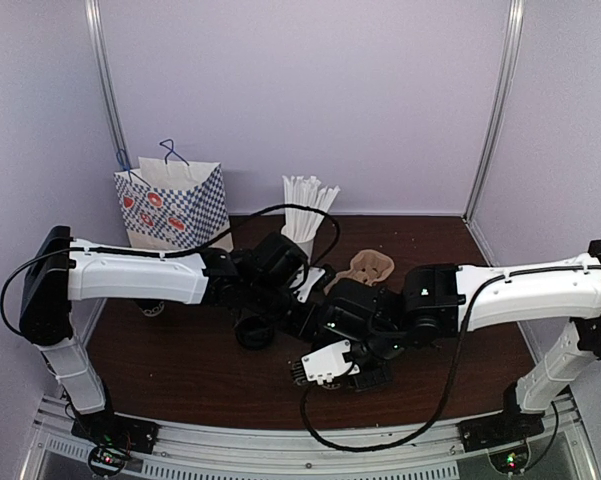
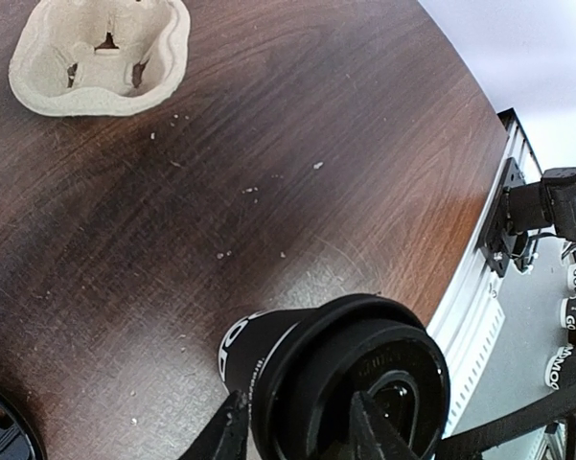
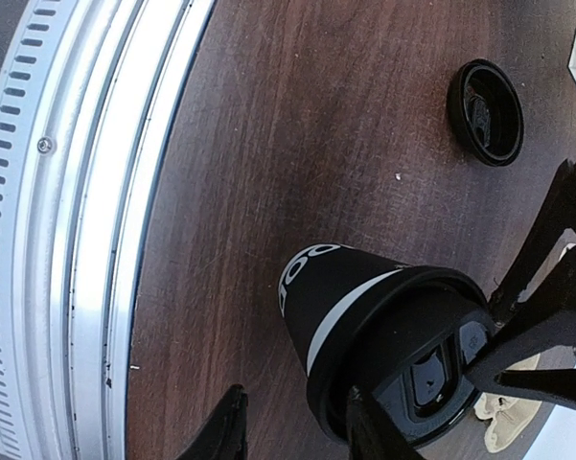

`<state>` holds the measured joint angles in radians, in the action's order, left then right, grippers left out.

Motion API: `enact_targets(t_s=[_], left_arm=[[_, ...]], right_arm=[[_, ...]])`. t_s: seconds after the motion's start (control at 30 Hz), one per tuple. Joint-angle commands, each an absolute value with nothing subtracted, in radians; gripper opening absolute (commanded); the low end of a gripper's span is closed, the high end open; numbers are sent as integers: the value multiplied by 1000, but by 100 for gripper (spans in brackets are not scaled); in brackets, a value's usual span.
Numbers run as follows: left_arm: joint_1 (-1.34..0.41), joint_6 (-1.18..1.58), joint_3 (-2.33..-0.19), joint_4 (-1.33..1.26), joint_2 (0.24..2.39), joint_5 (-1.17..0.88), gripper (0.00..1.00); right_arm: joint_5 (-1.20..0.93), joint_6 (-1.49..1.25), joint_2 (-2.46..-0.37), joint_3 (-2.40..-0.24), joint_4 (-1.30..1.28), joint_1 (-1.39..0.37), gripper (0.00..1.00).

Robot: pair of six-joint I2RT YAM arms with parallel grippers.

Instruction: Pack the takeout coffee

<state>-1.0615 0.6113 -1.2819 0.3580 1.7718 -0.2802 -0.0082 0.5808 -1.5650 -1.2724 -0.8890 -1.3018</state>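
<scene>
The takeout coffee [image 2: 268,355], a black cup with white lettering and a black lid, stands on the dark table [image 2: 268,192]. In the top view both arms hide it. My left gripper [image 2: 297,407] is at its lid. One finger lies against the cup's side just under the lid rim, the other over the lid's top, and whether they press is unclear. My right gripper [image 3: 293,402] is open beside the takeout coffee [image 3: 345,297]. One finger overlaps the lid rim, and bare table shows between the other finger and the cup.
A pulp cup carrier [image 1: 368,268] lies behind the grippers. A blue-checked paper bag [image 1: 175,205] and a white cup of straws [image 1: 305,215] stand at the back. A loose black lid [image 3: 486,112] lies on the table. The metal rail [image 3: 86,240] runs along the front edge.
</scene>
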Motion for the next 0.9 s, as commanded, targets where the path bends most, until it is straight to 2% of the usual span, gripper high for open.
enact_targets(t_s=[0.0, 0.33, 0.6, 0.87], left_arm=[[-1061, 621, -1245, 374, 1790, -283, 37], [-1060, 635, -1238, 378, 1796, -285, 33], [-1060, 639, -1227, 375, 1798, -285, 33], [-1060, 638, -1217, 376, 1799, -289, 32]], right_arm=[[38, 587, -1570, -1261, -861, -1309, 36], [20, 594, -1569, -1259, -865, -1326, 36], [184, 582, -1611, -1247, -820, -1331, 36], [213, 584, -1634, -1186, -806, -1339, 36]])
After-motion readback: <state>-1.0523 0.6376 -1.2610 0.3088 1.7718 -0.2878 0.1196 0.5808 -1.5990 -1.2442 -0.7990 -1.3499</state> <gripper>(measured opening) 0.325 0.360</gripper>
